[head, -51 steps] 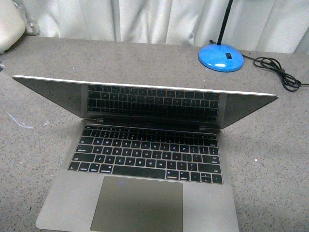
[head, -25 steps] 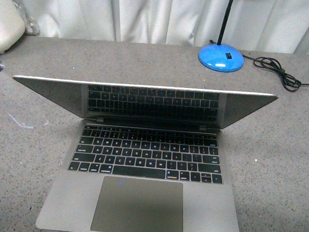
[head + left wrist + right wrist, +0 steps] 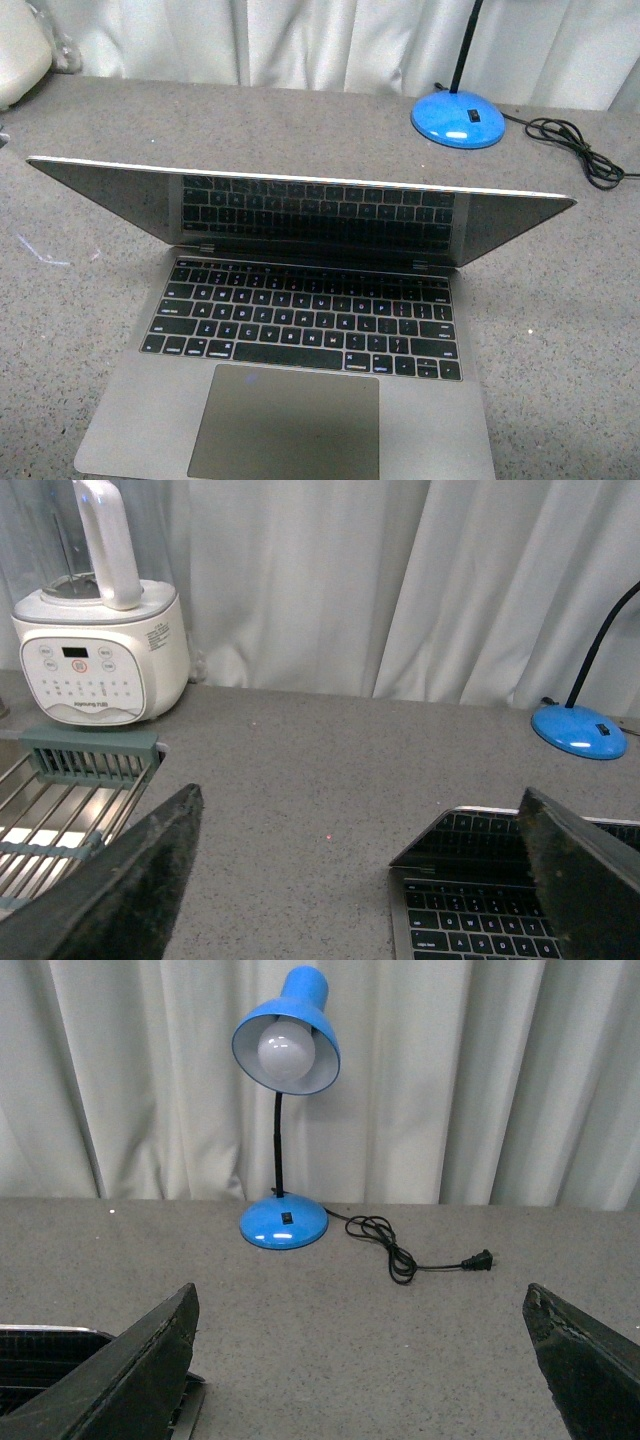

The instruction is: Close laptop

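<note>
The silver-grey laptop (image 3: pixel 300 330) sits on the grey table in the front view, lid partly lowered, its dark screen mirroring the black keys, trackpad at the near edge. Neither gripper shows in the front view. In the left wrist view my left gripper (image 3: pixel 360 880) is open and empty above the table, the laptop's corner (image 3: pixel 480 880) beside one finger (image 3: pixel 585 880). In the right wrist view my right gripper (image 3: pixel 365 1360) is open and empty, and a laptop corner (image 3: pixel 50 1350) shows behind one finger (image 3: pixel 130 1380).
A blue desk lamp (image 3: pixel 458 118) stands at the back right with its black cord (image 3: pixel 575 150); it also shows in the right wrist view (image 3: pixel 285 1222). A white kitchen appliance (image 3: pixel 100 650) and a metal rack (image 3: pixel 60 800) lie left of the laptop. White curtains hang behind.
</note>
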### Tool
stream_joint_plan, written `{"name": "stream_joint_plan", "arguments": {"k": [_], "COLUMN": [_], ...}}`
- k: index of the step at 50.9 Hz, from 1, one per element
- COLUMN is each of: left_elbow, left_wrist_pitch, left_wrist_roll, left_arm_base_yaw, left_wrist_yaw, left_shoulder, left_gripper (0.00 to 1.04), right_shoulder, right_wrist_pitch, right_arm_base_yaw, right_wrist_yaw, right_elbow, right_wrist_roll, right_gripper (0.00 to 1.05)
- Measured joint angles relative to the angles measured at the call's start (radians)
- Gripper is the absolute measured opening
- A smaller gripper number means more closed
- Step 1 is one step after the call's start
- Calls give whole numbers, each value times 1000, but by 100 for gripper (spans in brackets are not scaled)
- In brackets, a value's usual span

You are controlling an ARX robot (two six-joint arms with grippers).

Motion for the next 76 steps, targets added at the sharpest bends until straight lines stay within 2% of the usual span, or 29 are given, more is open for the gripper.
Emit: {"name": "stream_joint_plan", "arguments": {"k": [1,3,9,12,19,23,25,31,32,34,38,40,44,51,61,68,76], "left_elbow": [0,0,0,0,0,0,0,1,6,32,57,71,127,251,410,556,669], "left_wrist_pitch": [0,0,0,0,0,0,0,-3,-22,-40,40,87,264,397,369,347,345], "left_wrist_roll": [0,0,0,0,0,-2,0,-5,-21,-79,-115,-124,-146,-166,-166,-197,-207], "left_arm_base_yaw": [0,0,0,0,0,0,0,-5,-19,-64,-68,-61,-26,-31,-76,-93,-123], "left_wrist_yaw": [0,0,0,0,0,0,0,-14,-66,-234,-294,-292,-224,-214,-188,-94,-75], "left_shoulder": [0,0,0,0,0,0,0,3,14,114,267,328,539,852,1123,1308,1425], "left_gripper": [93,82,64,49,23,4,4,4,4,4,4,4,4,4,4,4,4], "right_shoulder": [0,0,0,0,0,0,0,24,48,142,273,332,537,814,1033,1203,1301], "right_wrist_pitch": [0,0,0,0,0,0,0,-40,-57,-28,55,81,130,154,158,199,205], "right_arm_base_yaw": [0,0,0,0,0,0,0,0,-2,-8,-10,-11,-11,-7,22,47,70], "right_wrist_yaw": [0,0,0,0,0,0,0,20,18,6,-9,-25,-66,-118,-143,-151,-160], "right_elbow": [0,0,0,0,0,0,0,11,18,43,87,112,206,350,506,618,679], "right_wrist_roll": [0,0,0,0,0,0,-3,6,11,21,24,27,34,56,67,80,106], "right_gripper": [94,84,67,53,26,7,1,1,1,1,1,1,1,1,1,1,1]}}
